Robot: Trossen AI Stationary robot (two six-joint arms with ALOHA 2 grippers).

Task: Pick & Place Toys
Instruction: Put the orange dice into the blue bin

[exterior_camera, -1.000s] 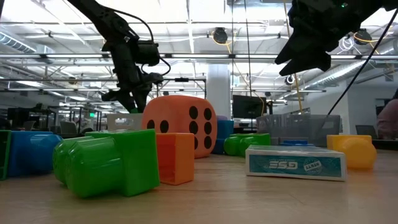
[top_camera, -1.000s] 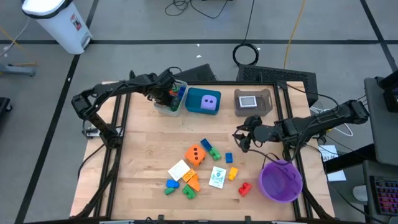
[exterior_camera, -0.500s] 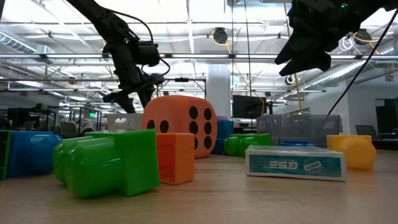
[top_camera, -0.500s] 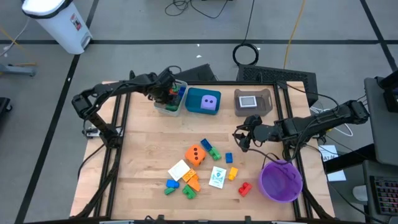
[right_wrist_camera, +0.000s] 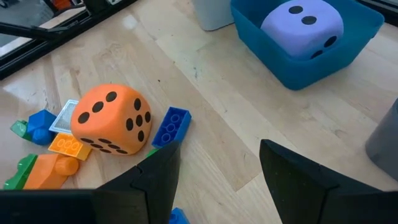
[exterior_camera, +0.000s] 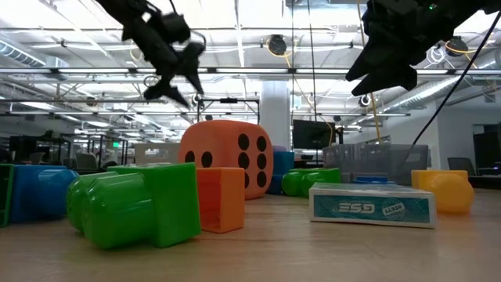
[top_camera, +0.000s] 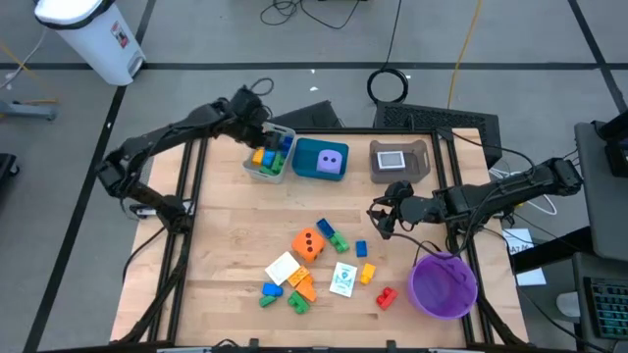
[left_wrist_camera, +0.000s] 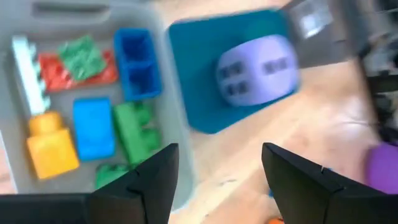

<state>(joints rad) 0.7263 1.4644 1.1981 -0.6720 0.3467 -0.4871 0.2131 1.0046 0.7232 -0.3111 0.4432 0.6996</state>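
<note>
Two dark jointed arms, black cables along the links, left pincer (top_camera: 257, 110) and right pincer (top_camera: 377, 222) two-fingered

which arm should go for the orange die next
Right, probably. The right gripper hangs open beside the loose toys, with the orange die in front of its fingers. The left gripper is open too, but up over the grey tray of bricks.

Bricks (left_wrist_camera: 93, 124) in tray (left_wrist_camera: 12, 149), die (left_wrist_camera: 258, 67) in neighbouring tray (left_wrist_camera: 199, 74)
</note>
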